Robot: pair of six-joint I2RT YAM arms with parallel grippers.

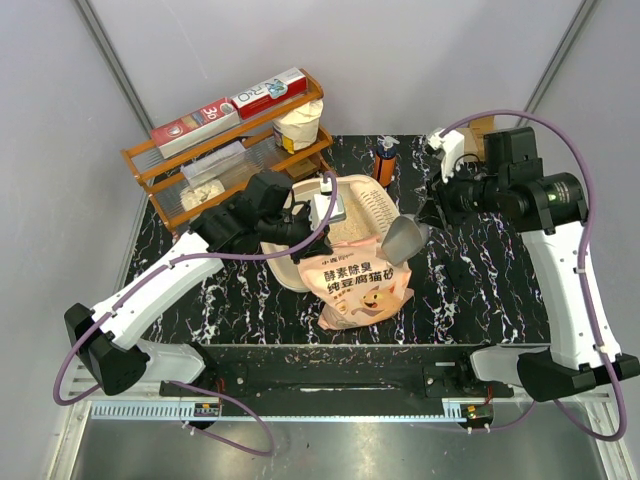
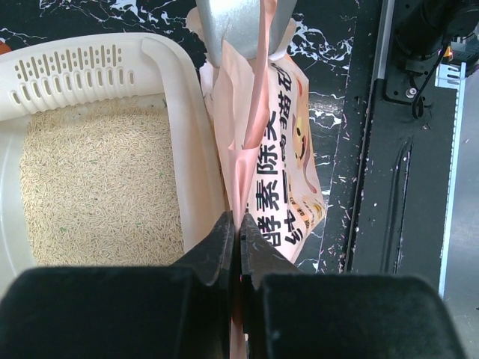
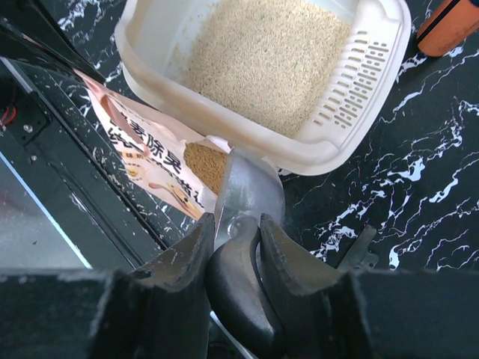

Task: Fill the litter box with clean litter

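The litter box (image 1: 372, 203) sits at the centre of the table (image 1: 480, 290), with its sieve end toward 1 o'clock; a layer of litter (image 3: 262, 60) covers its floor, so I judge the filling is partly done. The bag (image 1: 362, 285) lies just beside the box at 5 o'clock, leaning on its wall, with the mouth turned toward the box; more litter shows inside the mouth.

The left claw (image 2: 239, 228) is pinched narrow on the bag's upper edge and holds it up; the right claw (image 3: 238, 224) is closed on the dark handle of the metal scoop (image 3: 251, 187), whose blade is at the bag's mouth, at 3 o'clock of the box. I see no granules on the blade from here, but its face is partly hidden.

The step in hand seems to be the scooping from bag to box. The next move, I think, calls for pushing the blade deeper into the mouth while the left claw holds the edge taut; then lifting it level, carrying it toward 11 o'clock over the rim, and tilting it above the box floor; a tilt too early would drop granules on the table.
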